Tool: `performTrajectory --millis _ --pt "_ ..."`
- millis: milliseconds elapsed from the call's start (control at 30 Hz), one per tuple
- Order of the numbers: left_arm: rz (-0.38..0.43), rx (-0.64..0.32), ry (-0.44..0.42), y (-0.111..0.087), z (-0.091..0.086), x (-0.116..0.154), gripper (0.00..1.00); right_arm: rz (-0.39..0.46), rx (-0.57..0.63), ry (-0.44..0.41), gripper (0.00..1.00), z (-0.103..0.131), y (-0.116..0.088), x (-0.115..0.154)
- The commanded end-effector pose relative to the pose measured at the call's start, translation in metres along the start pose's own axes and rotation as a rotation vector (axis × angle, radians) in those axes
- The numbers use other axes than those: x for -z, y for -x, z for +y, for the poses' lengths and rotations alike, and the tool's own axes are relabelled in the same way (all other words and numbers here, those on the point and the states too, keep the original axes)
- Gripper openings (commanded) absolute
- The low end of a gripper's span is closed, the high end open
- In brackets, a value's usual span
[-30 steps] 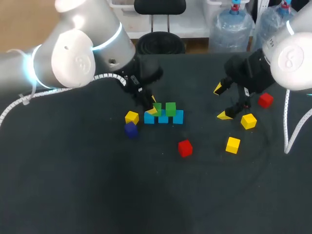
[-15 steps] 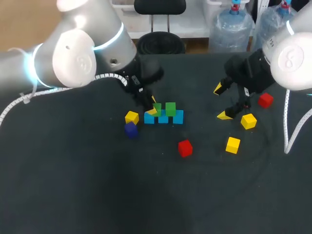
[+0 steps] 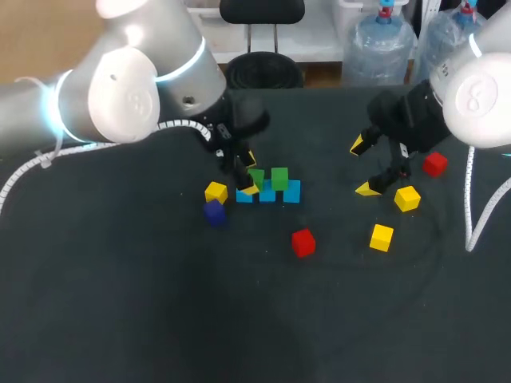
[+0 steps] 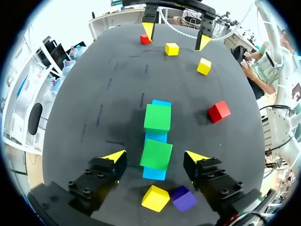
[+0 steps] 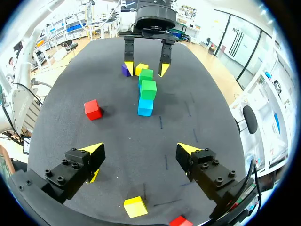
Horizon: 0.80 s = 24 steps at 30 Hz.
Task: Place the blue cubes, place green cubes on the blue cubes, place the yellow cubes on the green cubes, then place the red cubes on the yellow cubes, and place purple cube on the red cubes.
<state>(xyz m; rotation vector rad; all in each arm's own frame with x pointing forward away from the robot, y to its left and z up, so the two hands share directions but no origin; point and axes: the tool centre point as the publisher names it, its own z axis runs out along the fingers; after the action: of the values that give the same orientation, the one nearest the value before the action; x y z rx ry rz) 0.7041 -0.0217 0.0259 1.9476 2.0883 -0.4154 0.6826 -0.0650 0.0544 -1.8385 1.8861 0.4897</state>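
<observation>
Stacking is standing at the green layer: three small blue cubes (image 3: 292,191) are lying in a slightly spaced row on the dark table (image 3: 144,303), and two green cubes (image 3: 279,177) are sitting on top of them. Over the left end of that row my left gripper (image 4: 156,156) is hanging with its jaws spread. One yellow tip is standing on either side of the left-hand green block, neither touching it. Well to the right, my right gripper (image 3: 362,167) is hanging with its jaws likewise spread and holding nothing.

One yellow cube (image 3: 215,191) is lying just left of the row, beside the purple cube (image 3: 213,211). Two more yellow ones are lying far right, and a red cube (image 3: 303,242) is lying nearer than the row.

These blocks are looking rigid, light and smooth. I am judging that a square pinch on two opposite flat faces is suiting them best, since a slight knock could shift the stack.
</observation>
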Motion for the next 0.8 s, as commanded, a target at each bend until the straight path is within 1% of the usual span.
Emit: performTrajectory --millis 33,133,333,400,433,467,533,800 --pt "0.006 0.001 -0.003 0.001 0.002 0.000 0.81 -0.002 0.001 0.001 1.00 -0.001 0.000 -0.001" --pt "0.005 0.001 -0.003 0.001 0.003 0.000 0.76 -0.002 0.001 0.001 1.00 -0.001 0.000 -0.001" --pt "0.002 0.008 0.002 0.000 0.004 0.003 0.73 -0.002 0.001 0.001 1.00 -0.001 0.000 -0.001" --pt "0.001 0.010 0.004 -0.001 0.004 0.003 0.74 -0.002 0.001 0.001 1.00 -0.001 0.000 -0.001" --pt "0.001 0.012 0.005 -0.002 0.005 0.004 0.76 -0.002 0.001 0.001 1.00 -0.001 0.000 -0.001" --pt "0.001 0.013 0.006 -0.002 0.005 0.005 0.82 -0.002 0.001 0.001 1.00 -0.001 0.000 -0.001" --pt "0.002 0.015 0.007 -0.003 0.006 0.007 1.00 -0.002 0.001 0.001 1.00 -0.001 0.000 -0.001" --pt "-0.007 0.024 0.019 -0.006 0.003 0.016 1.00 -0.002 0.001 0.001 1.00 -0.001 0.000 -0.001"
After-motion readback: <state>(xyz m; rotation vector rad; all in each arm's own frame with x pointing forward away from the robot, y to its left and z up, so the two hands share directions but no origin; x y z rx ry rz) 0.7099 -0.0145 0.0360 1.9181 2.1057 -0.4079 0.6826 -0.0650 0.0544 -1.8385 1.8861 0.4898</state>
